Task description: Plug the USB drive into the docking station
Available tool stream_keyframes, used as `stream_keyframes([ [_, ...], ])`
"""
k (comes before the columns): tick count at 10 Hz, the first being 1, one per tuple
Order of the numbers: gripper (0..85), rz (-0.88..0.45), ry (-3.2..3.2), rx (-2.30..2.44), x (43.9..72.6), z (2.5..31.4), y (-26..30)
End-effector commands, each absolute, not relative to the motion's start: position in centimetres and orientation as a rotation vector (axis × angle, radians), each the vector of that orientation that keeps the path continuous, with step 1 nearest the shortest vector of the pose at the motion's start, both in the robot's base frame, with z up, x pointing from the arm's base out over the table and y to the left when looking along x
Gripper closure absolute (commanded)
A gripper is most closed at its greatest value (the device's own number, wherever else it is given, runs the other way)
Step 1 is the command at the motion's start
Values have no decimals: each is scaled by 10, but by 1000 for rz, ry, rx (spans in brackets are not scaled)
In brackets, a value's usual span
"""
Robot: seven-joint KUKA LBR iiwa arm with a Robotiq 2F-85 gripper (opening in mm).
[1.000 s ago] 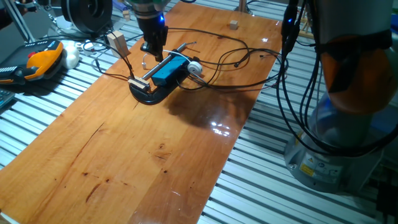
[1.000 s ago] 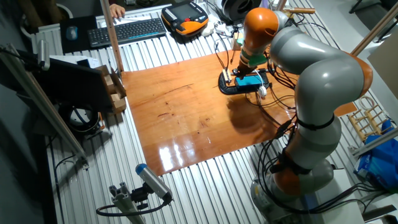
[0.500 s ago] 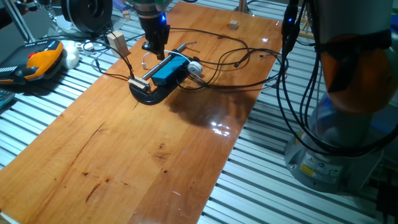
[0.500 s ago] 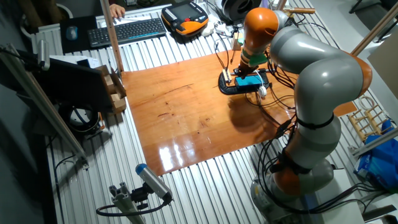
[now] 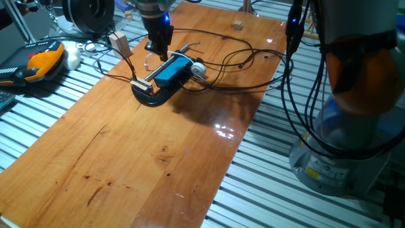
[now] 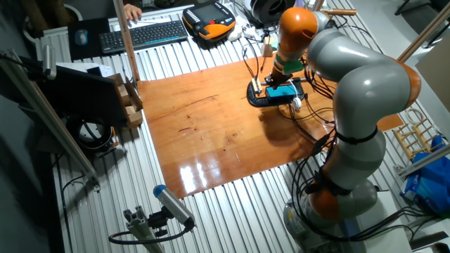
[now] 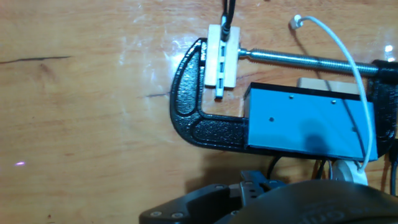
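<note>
The docking station (image 5: 171, 71) (image 6: 283, 91) (image 7: 305, 121) is a flat blue box lying on the spine of a black C-clamp (image 5: 152, 96) (image 7: 189, 106). A small USB hub with a row of ports sits pressed between the clamp's jaw and its screw, with a black cable on its end. My gripper (image 5: 158, 56) (image 6: 276, 76) hangs well above the box. Its fingertips look close together, but whether they hold anything is hidden. In the hand view only its dark housing (image 7: 249, 193) shows at the bottom edge.
Black cables (image 5: 240, 63) loop over the board behind the box, beside a round white piece (image 5: 198, 68). A tan block (image 5: 118, 42) stands left of the gripper. An orange-and-black device (image 5: 41, 63) and a keyboard (image 6: 137, 35) lie off the board. The arm's base (image 5: 354, 126) stands right.
The arm's upper joints have shifted slightly in the other fixed view. The gripper stays over the blue box, and nothing on the board has moved.
</note>
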State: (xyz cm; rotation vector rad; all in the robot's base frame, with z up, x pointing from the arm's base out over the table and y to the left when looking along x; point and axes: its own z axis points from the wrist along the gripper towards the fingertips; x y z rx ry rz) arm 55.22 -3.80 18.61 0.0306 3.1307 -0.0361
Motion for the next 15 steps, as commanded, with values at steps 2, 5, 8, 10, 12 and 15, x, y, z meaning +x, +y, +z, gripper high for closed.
stream_keyframes([
  [2,850,-89,3112,96,552,186,-38],
  [5,850,-170,3107,141,552,186,-38],
  [8,850,-139,3105,117,552,186,-38],
  [10,850,-144,3110,177,552,186,-38],
  [12,850,-145,3099,147,566,180,-47],
  [15,850,-81,3092,76,602,174,-64],
])
